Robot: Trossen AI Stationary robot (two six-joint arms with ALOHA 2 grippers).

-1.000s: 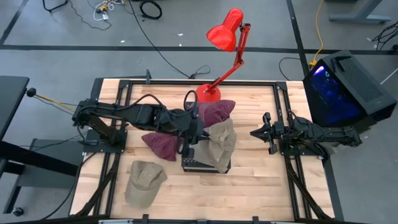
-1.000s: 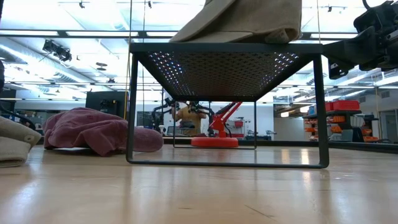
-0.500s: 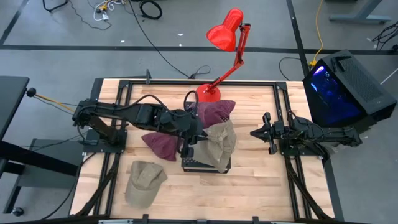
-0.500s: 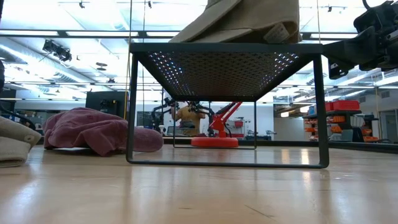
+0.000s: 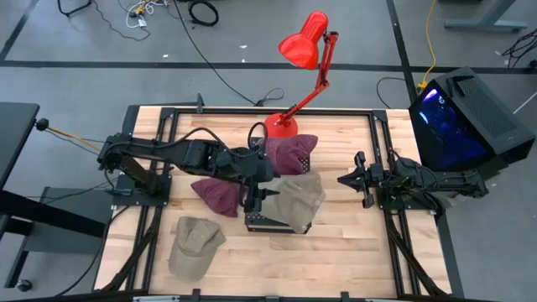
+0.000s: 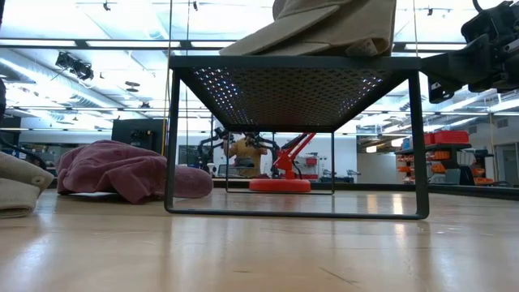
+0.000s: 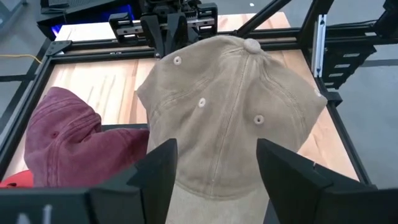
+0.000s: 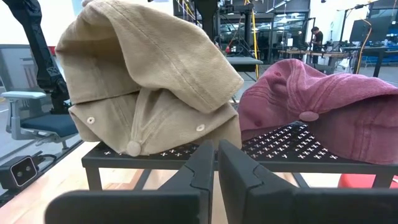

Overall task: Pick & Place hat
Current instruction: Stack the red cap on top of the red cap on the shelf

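Left tool [image 7: 214, 171] wide over tan hat [image 7: 230, 118] | brim hidden | right tool [image 8: 216, 163] narrow

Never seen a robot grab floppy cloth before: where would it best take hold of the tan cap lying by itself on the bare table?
Probably the brim. The tan cap lies flat near the table's front-left, crown slumped, so the stiffer brim edge gives two fingers something to pinch. The left gripper is nearer; coming from above seems best.
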